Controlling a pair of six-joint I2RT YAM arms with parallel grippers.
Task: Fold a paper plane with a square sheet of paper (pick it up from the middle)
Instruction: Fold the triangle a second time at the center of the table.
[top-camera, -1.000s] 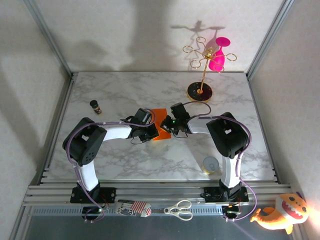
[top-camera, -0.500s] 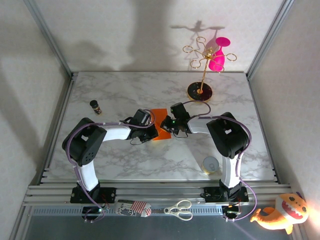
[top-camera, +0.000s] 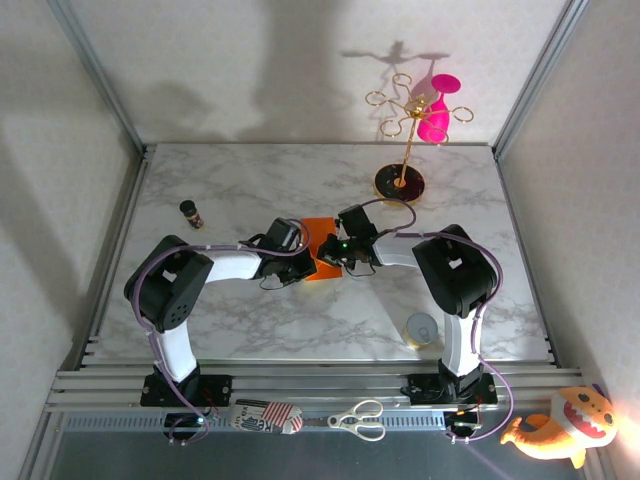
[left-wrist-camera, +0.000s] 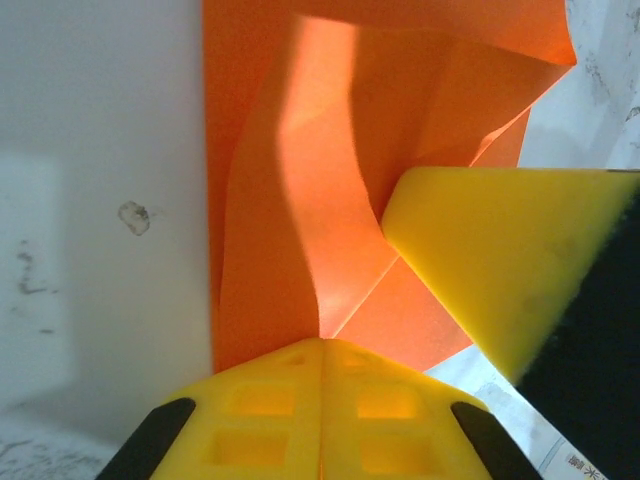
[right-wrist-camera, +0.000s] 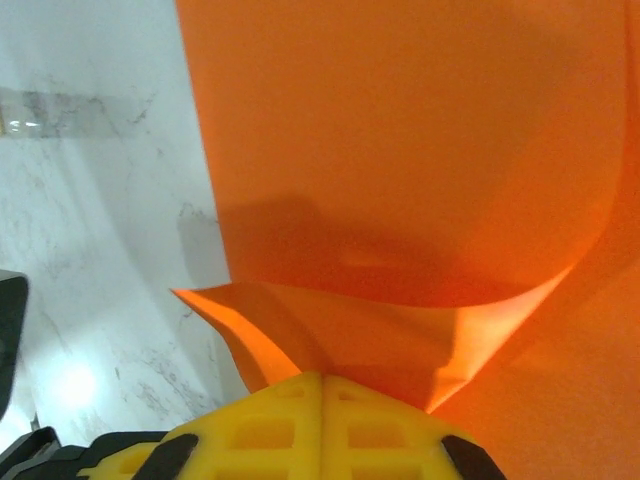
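The square sheet of thin bright-orange paper lies partly folded and creased at the middle of the white marbled table, between the two arms. The left gripper has its yellow fingers pinched together on one edge of the sheet. The right gripper is clamped likewise on a lifted, curling flap.

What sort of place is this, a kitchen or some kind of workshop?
Most likely a robot test booth: a marble-patterned table boxed in by aluminium frame rails and blank white walls, with two white-and-black robot arms bolted at its near edge, holding a bright-orange sheet of paper.
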